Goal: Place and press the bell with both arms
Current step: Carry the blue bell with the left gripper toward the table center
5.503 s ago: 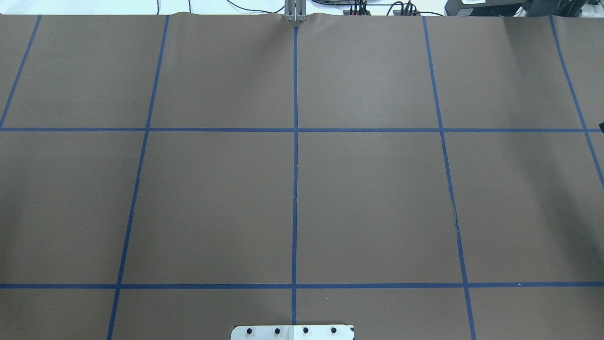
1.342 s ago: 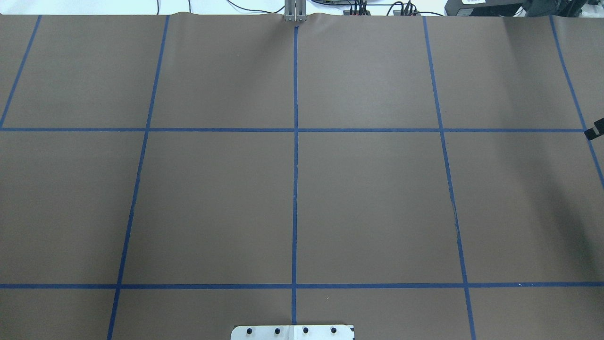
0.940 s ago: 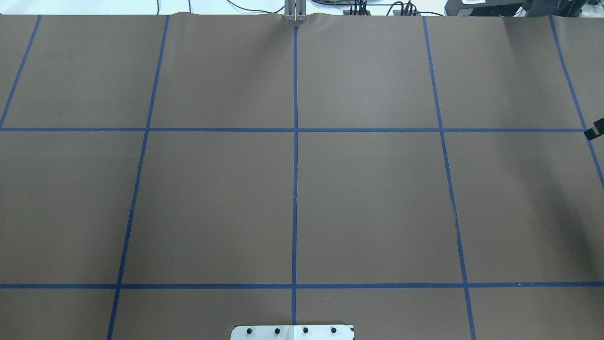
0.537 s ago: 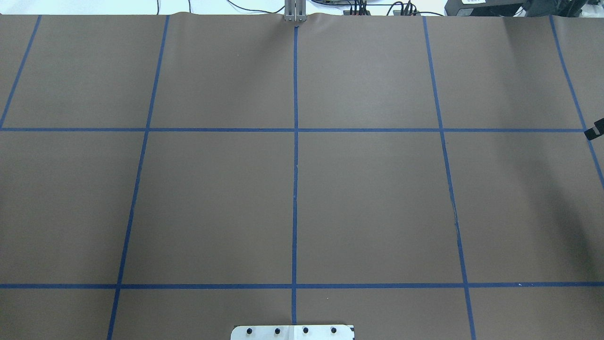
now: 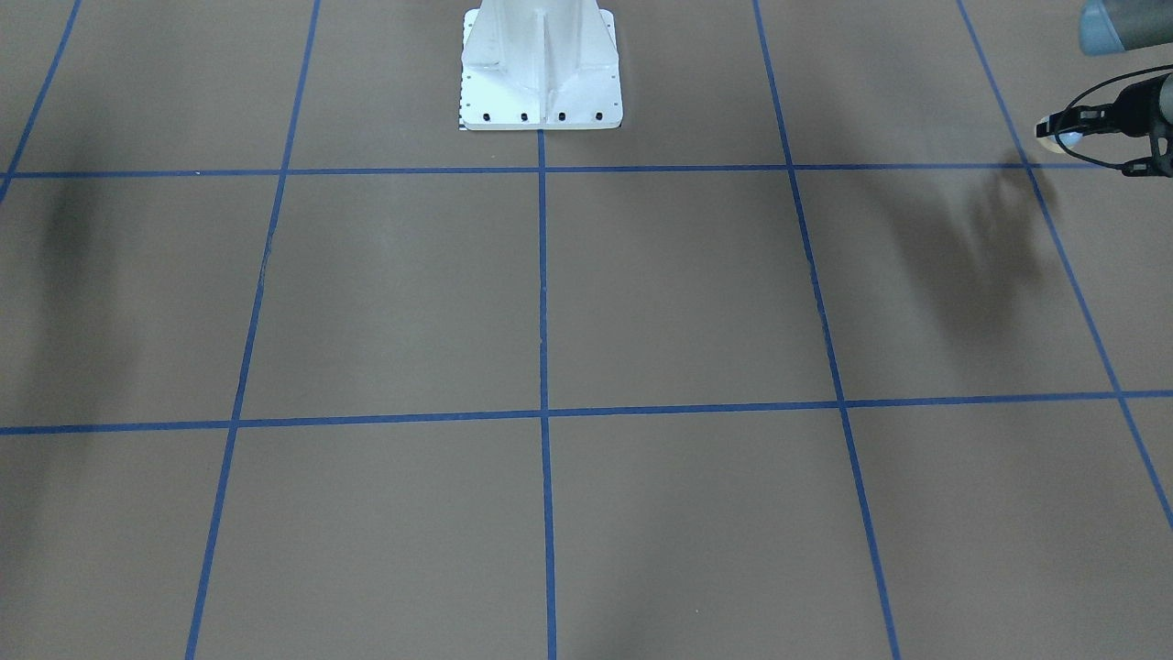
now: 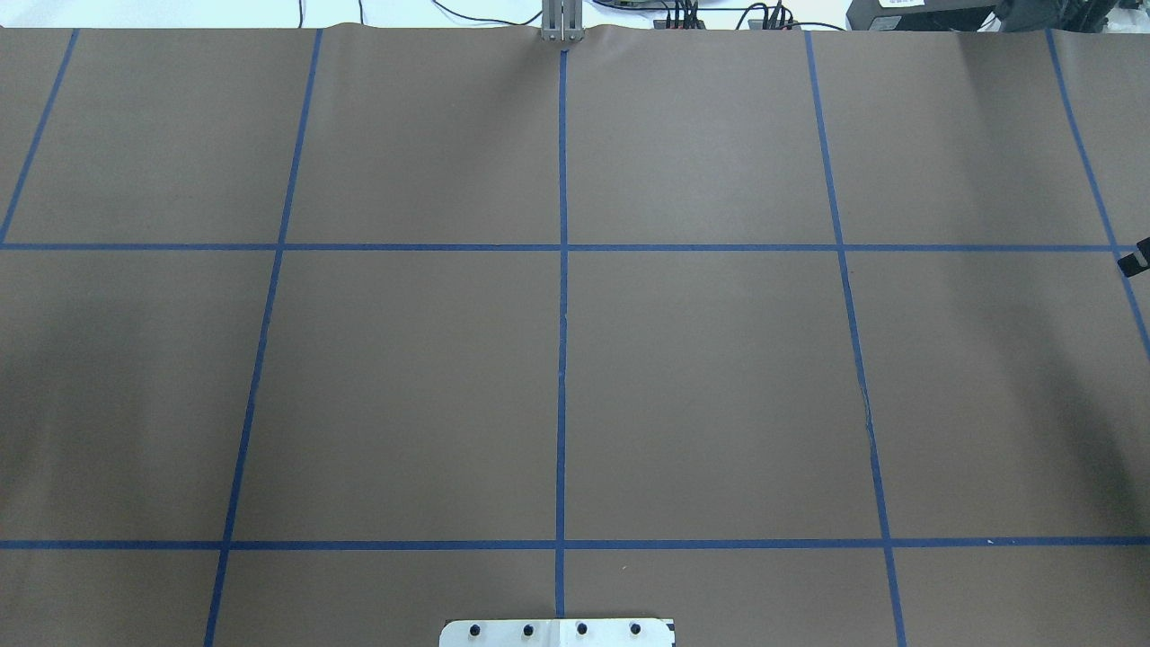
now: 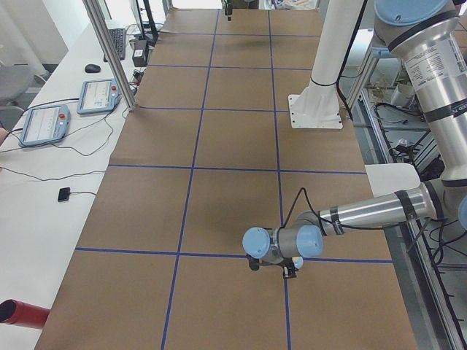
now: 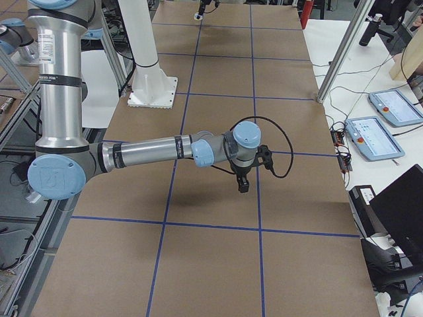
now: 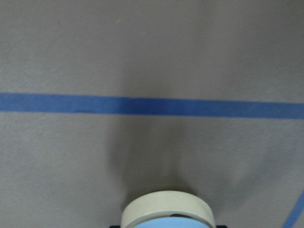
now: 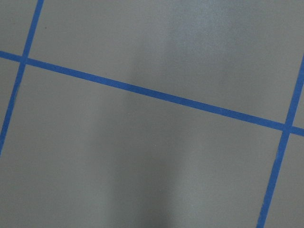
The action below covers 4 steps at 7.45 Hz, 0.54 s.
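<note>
The bell (image 9: 166, 211), light blue with a cream ring, fills the bottom edge of the left wrist view, held above the brown mat. In the front-facing view my left gripper (image 5: 1056, 128) is shut on the bell (image 5: 1065, 139) at the far right edge, above a blue tape line. My left gripper (image 7: 290, 268) also shows in the exterior left view. My right gripper (image 8: 242, 183) hangs over the mat in the exterior right view. Only its tip (image 6: 1134, 260) shows at the overhead view's right edge, and I cannot tell whether it is open or shut.
The white pedestal (image 5: 541, 73) stands at the robot's side of the table, mid-width. Blue tape lines (image 6: 562, 270) divide the brown mat into squares. Teach pendants (image 7: 98, 95) and a metal post (image 7: 109, 51) stand along the operators' side.
The right gripper's tip came into the overhead view at the right edge, then slid slightly back toward the edge and nearer the robot. My left gripper has moved too, carrying the bell.
</note>
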### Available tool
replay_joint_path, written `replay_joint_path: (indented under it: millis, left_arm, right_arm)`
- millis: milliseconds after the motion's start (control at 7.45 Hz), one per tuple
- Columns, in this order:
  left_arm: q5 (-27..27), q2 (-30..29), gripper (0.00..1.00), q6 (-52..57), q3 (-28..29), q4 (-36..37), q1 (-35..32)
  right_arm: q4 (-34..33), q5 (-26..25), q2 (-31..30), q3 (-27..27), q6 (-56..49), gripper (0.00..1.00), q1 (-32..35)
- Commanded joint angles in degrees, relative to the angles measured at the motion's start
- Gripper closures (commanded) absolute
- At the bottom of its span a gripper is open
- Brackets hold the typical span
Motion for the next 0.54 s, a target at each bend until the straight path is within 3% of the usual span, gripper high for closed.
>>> replay_joint_path:
  millis: [0,268,403]
  left_arm:
    - [0.33,-15.55,0.86,-0.49,-3.56,16.46,0.21]
    - [0.42,-28.75,0.86,-1.28,-3.65,26.32,0.30]
    - [0.42,-34.29,0.86,-6.33,-3.56,26.80,1.25]
  right_arm:
    - [0.04,0.27,-0.65,-0.04,0.00,0.00,-0.03]
    - [0.04,-0.44,-0.65,0.31,-0.09,0.00,0.05]
    - [0.04,-0.53,-0.56,0.31,-0.09,0.00,0.05]
